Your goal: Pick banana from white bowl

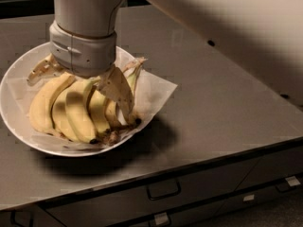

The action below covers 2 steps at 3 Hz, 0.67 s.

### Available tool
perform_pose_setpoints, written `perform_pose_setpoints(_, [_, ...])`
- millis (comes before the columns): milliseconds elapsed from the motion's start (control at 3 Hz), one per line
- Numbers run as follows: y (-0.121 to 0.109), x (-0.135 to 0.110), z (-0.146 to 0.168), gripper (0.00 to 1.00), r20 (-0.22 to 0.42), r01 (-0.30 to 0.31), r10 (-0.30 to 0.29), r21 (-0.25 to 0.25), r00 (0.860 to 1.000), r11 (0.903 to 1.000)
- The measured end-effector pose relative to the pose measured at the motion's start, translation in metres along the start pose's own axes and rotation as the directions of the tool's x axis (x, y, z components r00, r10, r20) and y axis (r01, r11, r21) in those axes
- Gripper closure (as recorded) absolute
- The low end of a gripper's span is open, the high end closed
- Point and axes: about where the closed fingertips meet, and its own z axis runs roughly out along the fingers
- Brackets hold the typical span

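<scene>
The wide white bowl (13, 82), lined with crinkled white paper (156, 91), sits on the left of a grey counter. A bunch of several yellow bananas (71, 112) lies in it, stems toward the back. My gripper (80, 82) hangs from the thick white wrist straight above the bunch and reaches down into the bowl. Its tan fingers are spread: one shows at the far left of the bunch (41, 69), the other at its right side (120, 92). The bananas lie between them. Most of the bananas' far ends show just below the wrist.
The grey counter (222, 103) stretches right of the bowl. Its front edge runs along the bottom, with drawers and handles (163, 190) below. My white arm crosses the upper right of the view.
</scene>
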Motion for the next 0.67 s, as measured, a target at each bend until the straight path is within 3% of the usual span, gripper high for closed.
perform_pose_setpoints(333, [-0.0019,0.0011,0.0012,0.0,-0.001,-0.005,0.005,0.007,1.0,1.0])
perform_pose_setpoints(667, [-0.0013,0.0038,0.0068,0.0,0.004,-0.023,0.023,-0.019,1.0,0.9996])
